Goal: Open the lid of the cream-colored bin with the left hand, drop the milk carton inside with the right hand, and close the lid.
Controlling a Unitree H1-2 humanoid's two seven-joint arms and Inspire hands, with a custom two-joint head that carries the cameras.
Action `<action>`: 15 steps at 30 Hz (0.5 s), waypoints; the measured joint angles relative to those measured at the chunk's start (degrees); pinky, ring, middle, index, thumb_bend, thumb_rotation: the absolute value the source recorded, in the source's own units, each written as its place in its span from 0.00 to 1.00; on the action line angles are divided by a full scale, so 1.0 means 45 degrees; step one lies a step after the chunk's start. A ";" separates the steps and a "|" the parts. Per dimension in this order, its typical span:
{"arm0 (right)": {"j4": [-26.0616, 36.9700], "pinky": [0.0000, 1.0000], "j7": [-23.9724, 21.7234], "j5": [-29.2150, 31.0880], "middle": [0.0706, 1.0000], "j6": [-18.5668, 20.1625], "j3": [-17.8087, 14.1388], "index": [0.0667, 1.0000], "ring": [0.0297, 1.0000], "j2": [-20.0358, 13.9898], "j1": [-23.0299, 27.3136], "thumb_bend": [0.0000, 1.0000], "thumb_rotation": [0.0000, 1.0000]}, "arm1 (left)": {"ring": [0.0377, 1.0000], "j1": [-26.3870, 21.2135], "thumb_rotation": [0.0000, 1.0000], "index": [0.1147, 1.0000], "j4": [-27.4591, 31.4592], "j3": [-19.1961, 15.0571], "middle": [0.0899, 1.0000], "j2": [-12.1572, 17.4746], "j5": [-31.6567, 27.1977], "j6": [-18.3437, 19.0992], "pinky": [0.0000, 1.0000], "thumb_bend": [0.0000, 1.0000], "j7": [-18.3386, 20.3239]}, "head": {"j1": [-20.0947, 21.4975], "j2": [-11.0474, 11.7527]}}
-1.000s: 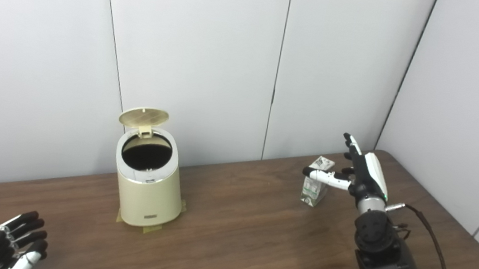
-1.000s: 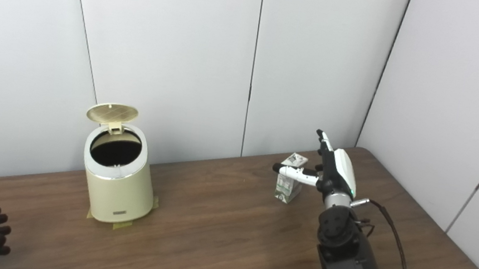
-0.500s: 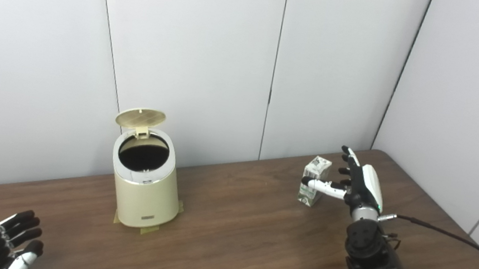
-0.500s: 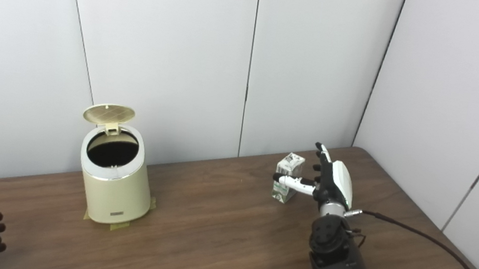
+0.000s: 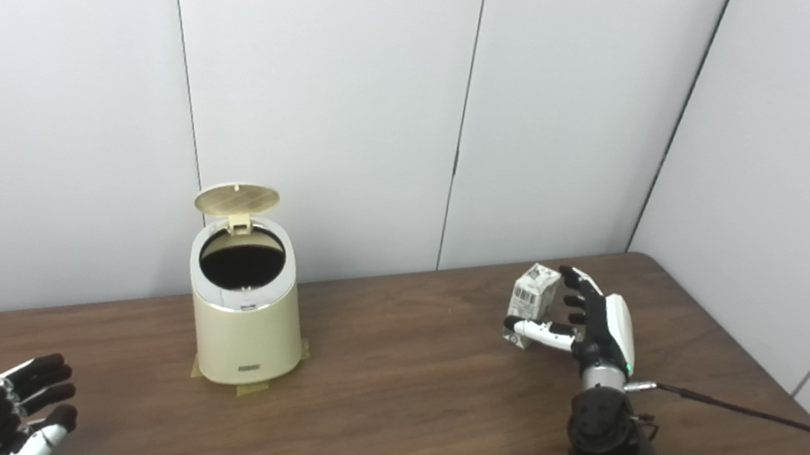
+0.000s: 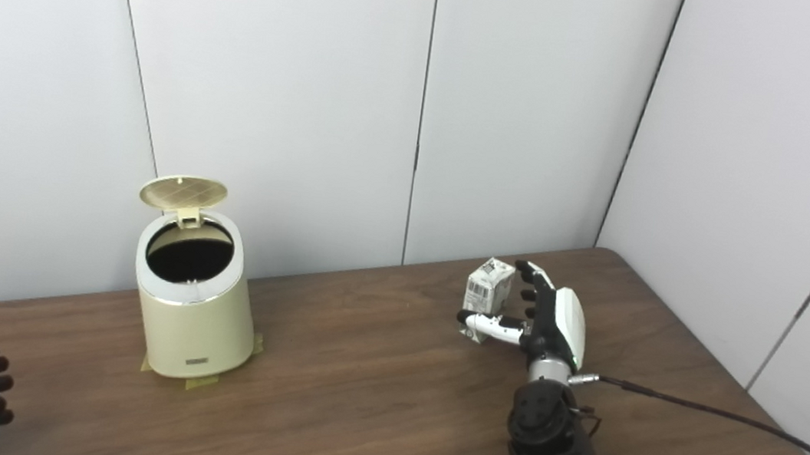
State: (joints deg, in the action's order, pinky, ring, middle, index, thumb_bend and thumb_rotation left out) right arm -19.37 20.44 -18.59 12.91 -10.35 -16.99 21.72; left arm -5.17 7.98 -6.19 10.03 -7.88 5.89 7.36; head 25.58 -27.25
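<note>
Barcode label (image 5: 524, 297) shows on milk carton (image 5: 533, 305); other print unreadable.

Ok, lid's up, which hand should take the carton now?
Right. The right hand is already closing in on the milk carton, fingers beside it. The left hand hovers part open over the table's near-left edge.

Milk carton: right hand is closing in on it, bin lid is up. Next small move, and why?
Probably finish closing the right hand on the milk carton before lifting. Its thumb crosses the carton's near side and its fingers curl toward the far side, but a firm grip isn't clear and the carton seems to rest on the table. The bin already stands open, the left hand waiting apart.
</note>
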 measured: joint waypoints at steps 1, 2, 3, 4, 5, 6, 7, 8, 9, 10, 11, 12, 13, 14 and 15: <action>-0.0093 0.72 0.0002 0.0035 0.84 -0.0057 0.0019 0.80 0.79 -0.0001 0.0011 0.86 0.23 | 0.76 0.0001 0.11 0.74 0.0005 0.0015 0.77 0.0001 0.0006 0.0003 0.63 0.48 -0.0001 | 0.0000 0.0000; -0.0171 0.72 0.0001 0.0066 0.84 -0.0074 0.0019 0.80 0.80 0.0000 0.0031 0.86 0.23 | 0.76 0.0001 0.11 0.74 0.0008 0.0020 0.77 0.0004 0.0023 0.0007 0.63 0.48 -0.0001 | -0.0020 0.0000; -0.0241 0.71 0.0002 0.0091 0.84 -0.0133 0.0019 0.80 0.79 -0.0001 0.0047 0.86 0.23 | 0.75 0.0004 0.10 0.74 0.0017 0.0023 0.77 0.0010 0.0083 0.0015 0.63 0.48 -0.0007 | -0.0020 -0.0020; -0.0304 0.71 0.0007 0.0118 0.84 -0.0263 0.0018 0.80 0.79 -0.0002 0.0058 0.86 0.23 | 0.75 0.0005 0.09 0.74 0.0023 0.0025 0.76 0.0017 0.0140 0.0016 0.63 0.47 -0.0008 | -0.0020 -0.0020; -0.0324 0.70 0.0009 0.0130 0.84 -0.0344 0.0020 0.80 0.79 -0.0002 0.0059 0.86 0.23 | 0.75 0.0005 0.08 0.74 0.0030 0.0028 0.77 0.0022 0.0185 0.0017 0.62 0.46 -0.0005 | -0.0039 -0.0039; -0.0327 0.70 0.0011 0.0134 0.84 -0.0374 0.0023 0.80 0.79 -0.0002 0.0063 0.87 0.23 | 0.75 0.0005 0.07 0.74 0.0035 0.0032 0.77 0.0021 0.0197 0.0016 0.62 0.46 0.0001 | -0.0039 -0.0039; -0.0337 0.69 0.0017 0.0134 0.83 -0.0378 0.0024 0.80 0.79 -0.0002 0.0079 0.87 0.24 | 0.75 0.0004 0.05 0.74 0.0038 0.0045 0.77 0.0022 0.0217 0.0015 0.62 0.45 0.0006 | -0.0039 -0.0039; -0.0355 0.69 0.0026 0.0133 0.83 -0.0378 0.0026 0.80 0.78 -0.0002 0.0109 0.87 0.25 | 0.75 0.0005 0.04 0.74 0.0038 0.0062 0.77 0.0028 0.0245 0.0014 0.62 0.45 0.0012 | -0.0039 -0.0039; -0.0373 0.68 0.0032 0.0133 0.83 -0.0378 0.0028 0.80 0.78 -0.0002 0.0137 0.87 0.26 | 0.75 0.0005 0.04 0.74 0.0038 0.0078 0.77 0.0036 0.0260 0.0013 0.62 0.45 0.0021 | -0.0039 -0.0039; -0.0386 0.68 0.0053 0.0132 0.83 -0.0378 0.0041 0.80 0.78 -0.0002 0.0178 0.88 0.26 | 0.75 0.0005 0.03 0.75 0.0038 0.0097 0.77 0.0049 0.0285 0.0012 0.62 0.44 0.0035 | -0.0039 -0.0059; -0.0418 0.68 0.0074 0.0132 0.83 -0.0381 0.0052 0.80 0.78 -0.0002 0.0221 0.88 0.26 | 0.75 0.0006 0.02 0.75 0.0038 0.0108 0.77 0.0063 0.0305 0.0012 0.61 0.44 0.0040 | -0.0039 -0.0059; -0.0504 0.68 0.0096 0.0132 0.83 -0.0397 0.0058 0.80 0.78 -0.0002 0.0295 0.87 0.25 | 0.75 0.0006 0.02 0.75 0.0040 0.0114 0.77 0.0074 0.0322 0.0012 0.62 0.44 0.0041 | -0.0059 -0.0059; -0.0641 0.68 0.0142 0.0132 0.83 -0.0435 0.0063 0.81 0.78 -0.0002 0.0376 0.87 0.25 | 0.75 0.0008 0.01 0.75 0.0054 0.0121 0.77 0.0079 0.0346 0.0012 0.62 0.43 0.0040 | -0.0059 -0.0059; -0.0779 0.68 0.0173 0.0133 0.83 -0.0442 0.0067 0.81 0.77 -0.0002 0.0447 0.87 0.24 | 0.75 0.0014 0.00 0.76 0.0090 0.0126 0.77 0.0080 0.0369 0.0013 0.62 0.42 0.0040 | -0.0059 -0.0078; -0.0867 0.67 0.0195 0.0132 0.82 -0.0442 0.0079 0.81 0.77 -0.0002 0.0498 0.86 0.24 | 0.75 0.0023 0.00 0.76 0.0134 0.0131 0.77 0.0082 0.0376 0.0013 0.63 0.42 0.0040 | -0.0059 -0.0078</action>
State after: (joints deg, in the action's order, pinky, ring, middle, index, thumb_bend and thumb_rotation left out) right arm -23.27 21.32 -17.99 10.92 -10.00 -17.00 23.96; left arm -5.07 8.58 -5.60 10.40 -6.19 5.95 7.55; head 25.31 -27.60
